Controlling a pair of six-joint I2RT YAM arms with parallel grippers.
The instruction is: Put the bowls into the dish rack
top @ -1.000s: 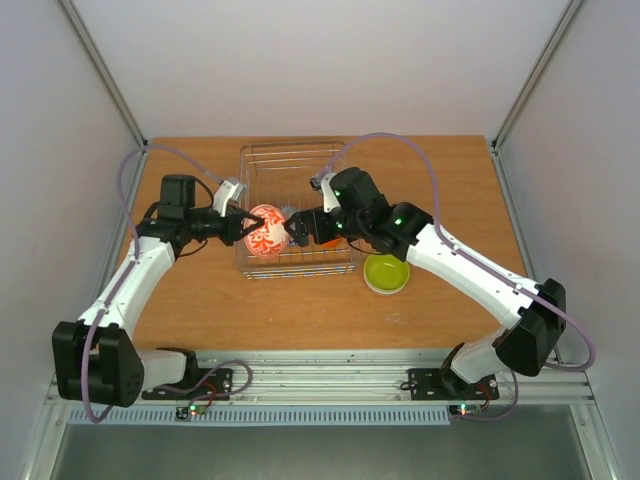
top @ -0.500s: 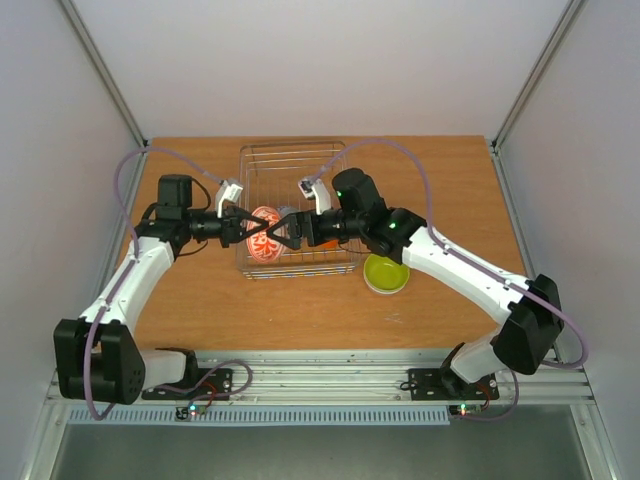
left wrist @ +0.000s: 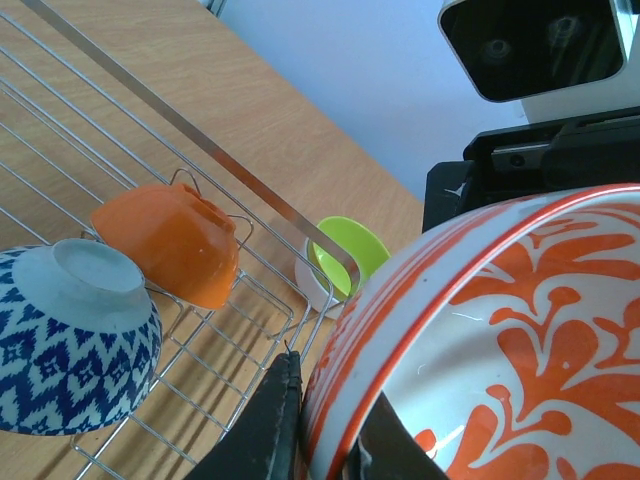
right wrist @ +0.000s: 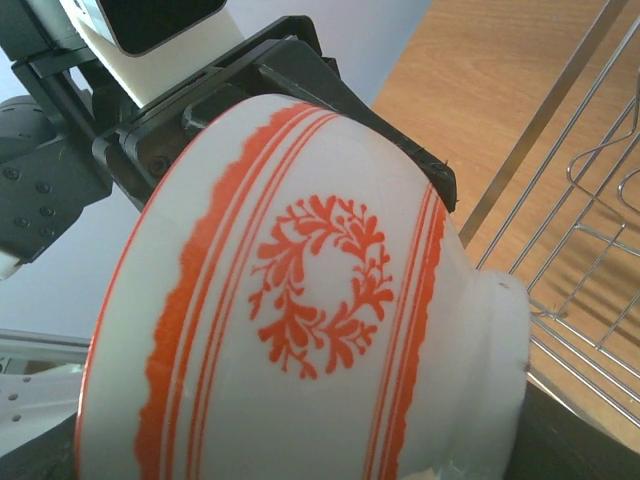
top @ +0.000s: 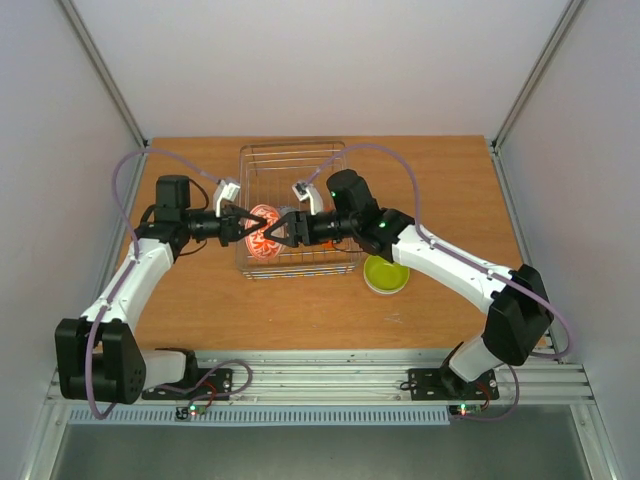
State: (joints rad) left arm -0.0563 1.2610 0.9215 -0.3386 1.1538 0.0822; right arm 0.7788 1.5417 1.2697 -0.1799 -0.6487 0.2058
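Red bowl (top: 263,234): on its side over the rack (top: 290,152), between both arms.
Left end effector (top: 244,226): pinching the rim; bowl lies to its right.
Right end effector (top: 285,233): close against the bowl's far side; spread or clamped, cannot tell.

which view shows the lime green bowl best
Top external: the lime green bowl sits nearly whole beside the dish rack. Left wrist shows it partly behind the rack's rim; right wrist does not show it.

Red-and-white bowl (right wrist: 300,330) – glossy glazed ceramic; dish rack (top: 290,160) – shiny metal wire; table (top: 450,180) w/ matt wood finish.
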